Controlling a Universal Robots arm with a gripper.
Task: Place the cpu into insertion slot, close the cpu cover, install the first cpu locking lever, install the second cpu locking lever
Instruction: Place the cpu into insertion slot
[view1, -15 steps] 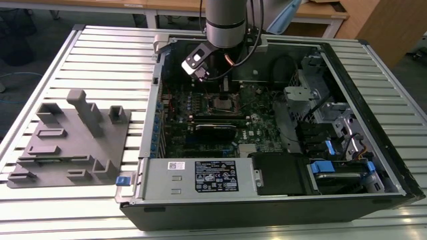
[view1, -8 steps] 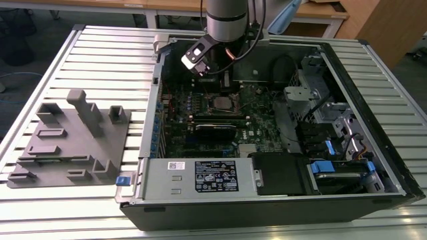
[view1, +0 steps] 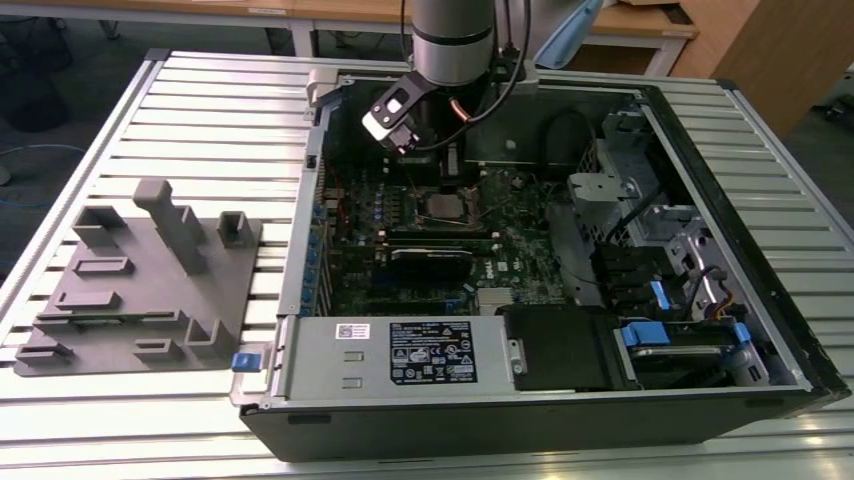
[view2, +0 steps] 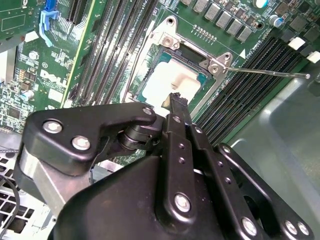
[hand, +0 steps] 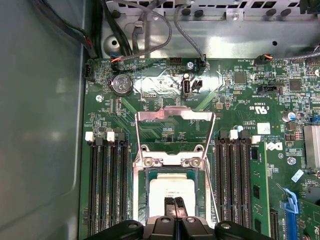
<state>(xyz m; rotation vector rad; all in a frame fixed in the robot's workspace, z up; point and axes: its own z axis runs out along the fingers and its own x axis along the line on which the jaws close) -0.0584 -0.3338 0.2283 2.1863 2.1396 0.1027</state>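
Looking past the gripper (hand: 175, 204), the first wrist view is showing the cpu cover (hand: 175, 113) standing raised at one edge of the insertion slot (hand: 172, 171); the second wrist view is adding a thin locking lever (view2: 265, 73) jutting sideways from that slot. The cpu (hand: 170, 186) is lying inside the slot. The fingers are pressed together, gripping nothing, their tips right over the cpu's top. Long memory slots (hand: 107, 185) are crowding two sides of the slot, while the exterior view is showing open room above it inside the computer case (view1: 534, 432).
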